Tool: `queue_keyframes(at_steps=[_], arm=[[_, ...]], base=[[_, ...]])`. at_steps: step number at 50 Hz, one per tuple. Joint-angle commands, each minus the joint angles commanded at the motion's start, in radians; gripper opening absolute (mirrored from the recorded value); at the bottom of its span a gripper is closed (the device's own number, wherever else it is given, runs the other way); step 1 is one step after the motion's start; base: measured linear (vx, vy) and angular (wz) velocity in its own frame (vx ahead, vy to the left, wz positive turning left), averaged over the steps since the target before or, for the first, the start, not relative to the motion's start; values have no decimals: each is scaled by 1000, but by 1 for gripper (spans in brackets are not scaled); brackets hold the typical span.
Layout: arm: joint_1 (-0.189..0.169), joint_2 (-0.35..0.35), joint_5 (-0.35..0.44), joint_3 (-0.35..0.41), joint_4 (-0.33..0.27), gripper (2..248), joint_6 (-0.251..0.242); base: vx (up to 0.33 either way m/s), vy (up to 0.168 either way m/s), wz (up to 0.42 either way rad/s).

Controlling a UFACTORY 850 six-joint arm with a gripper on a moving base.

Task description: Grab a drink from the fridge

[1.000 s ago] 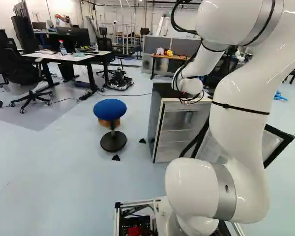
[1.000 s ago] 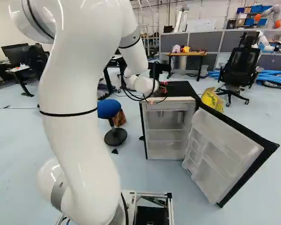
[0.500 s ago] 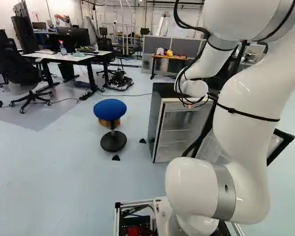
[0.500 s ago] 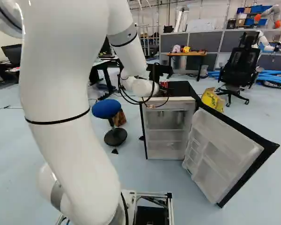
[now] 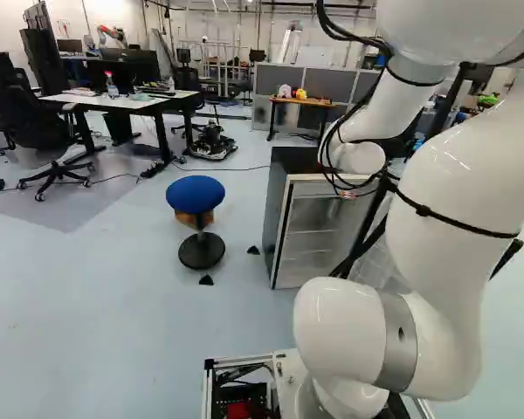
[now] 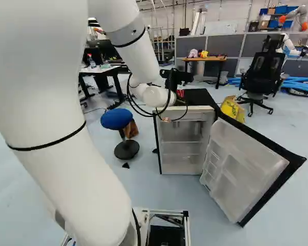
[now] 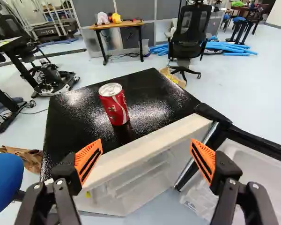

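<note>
Soda can [image 7: 114,104] stood upright on top of the fridge [image 7: 154,91], ahead of my pincer [image 6: 177,78] and untouched by it. I had the pincer wide open, nothing between its pads [image 7: 88,161]. The fridge door [image 6: 246,171] hung open to its right. A blue stool [image 5: 196,193] stood to its left; beyond the fridge, farther ahead, were a small table [image 7: 126,24] and an office chair [image 7: 192,35].

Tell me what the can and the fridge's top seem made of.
The can looks like glossy printed metal: its silver lid shines. The fridge's top seems black-coated metal, possibly plastic, semi-gloss and grainy: reflections break into speckles.
</note>
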Motion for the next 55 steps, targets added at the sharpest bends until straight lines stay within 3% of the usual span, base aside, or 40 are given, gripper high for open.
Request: queue_keyframes(at_steps=[33,55], arm=[[-102,170,-219,91,-63,247,0],[-181,212,-373,77,-89,247,0]], base=[[0,0,0],[0,0,0]])
